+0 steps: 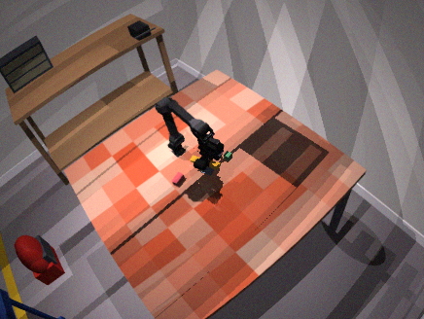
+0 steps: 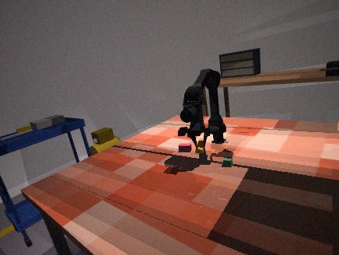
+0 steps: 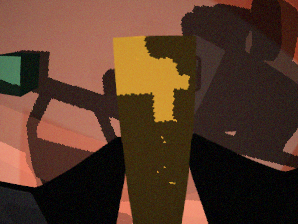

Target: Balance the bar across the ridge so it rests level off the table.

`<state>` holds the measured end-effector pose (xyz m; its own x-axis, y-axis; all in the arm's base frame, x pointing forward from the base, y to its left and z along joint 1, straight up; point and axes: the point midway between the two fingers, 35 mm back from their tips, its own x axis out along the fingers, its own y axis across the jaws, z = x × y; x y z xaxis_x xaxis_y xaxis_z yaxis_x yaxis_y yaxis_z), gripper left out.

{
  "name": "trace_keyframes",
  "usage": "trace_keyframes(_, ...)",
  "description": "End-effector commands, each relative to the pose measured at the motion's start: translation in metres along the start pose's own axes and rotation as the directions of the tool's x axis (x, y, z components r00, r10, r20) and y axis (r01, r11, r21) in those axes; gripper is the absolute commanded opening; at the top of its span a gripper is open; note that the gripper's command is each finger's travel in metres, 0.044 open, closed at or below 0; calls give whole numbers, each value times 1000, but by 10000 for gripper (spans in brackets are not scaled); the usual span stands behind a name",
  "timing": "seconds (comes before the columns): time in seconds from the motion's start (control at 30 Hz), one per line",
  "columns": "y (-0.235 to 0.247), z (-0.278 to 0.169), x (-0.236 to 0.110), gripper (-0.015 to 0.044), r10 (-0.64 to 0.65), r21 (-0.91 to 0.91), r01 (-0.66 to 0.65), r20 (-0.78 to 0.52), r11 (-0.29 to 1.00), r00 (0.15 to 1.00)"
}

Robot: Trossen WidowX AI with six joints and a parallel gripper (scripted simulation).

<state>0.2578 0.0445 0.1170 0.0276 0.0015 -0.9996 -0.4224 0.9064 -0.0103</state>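
The yellow bar (image 1: 194, 159) (image 2: 200, 144) (image 3: 142, 67) is between the fingers of my gripper (image 2: 200, 147) (image 3: 156, 143), which is shut on it. In the wrist view the bar runs from the bottom edge up past the fingertips, partly in shadow. A dark blue piece, apparently the ridge (image 1: 209, 171) (image 2: 203, 157), is just below the bar in the exterior view. In the wrist view a grey shaded shape sits beside the bar's right edge. The fingers and shadow hide the contact, so I cannot tell whether bar and ridge touch or whether the bar is level.
A green block (image 1: 228, 156) (image 2: 227, 162) (image 3: 10, 72) lies on the table (image 1: 156, 243) (image 2: 128, 202) near the gripper, at the left edge of the wrist view. A pink-red block (image 1: 178, 179) (image 2: 185, 148) lies on the other side. The arm's shadow falls around the bar.
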Motion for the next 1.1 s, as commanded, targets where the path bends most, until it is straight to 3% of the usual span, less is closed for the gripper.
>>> trace_keyframes(0.0,0,0,1,0,3,3,-3,0,1000,1000)
trace_keyframes(1.07,0,0,4,0,3,3,-3,0,1000,1000)
